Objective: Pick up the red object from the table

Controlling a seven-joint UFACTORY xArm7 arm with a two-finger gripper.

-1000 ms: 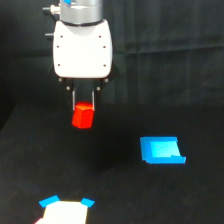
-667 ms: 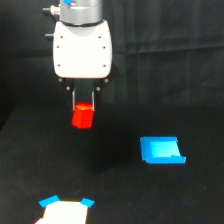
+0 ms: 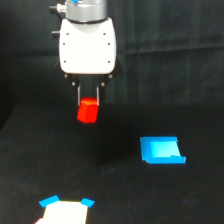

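Note:
The red object point(image 3: 88, 111) is a small bright red-orange block held between the thin fingers of my gripper point(image 3: 89, 101) in the exterior view. The gripper is shut on its upper part, under the white gripper body point(image 3: 88, 46). The block hangs above the black table point(image 3: 110, 195), clear of the surface. The fingertips are partly hidden behind the block.
A flat blue piece point(image 3: 161, 150) lies on the table toward the exterior view's right. A white piece with blue corners point(image 3: 65, 210) lies at the bottom edge, left of centre. A dark curtain forms the backdrop.
The gripper and the red object have moved a little to the right and up; the block remains held above the table. The blue piece and white piece have not moved.

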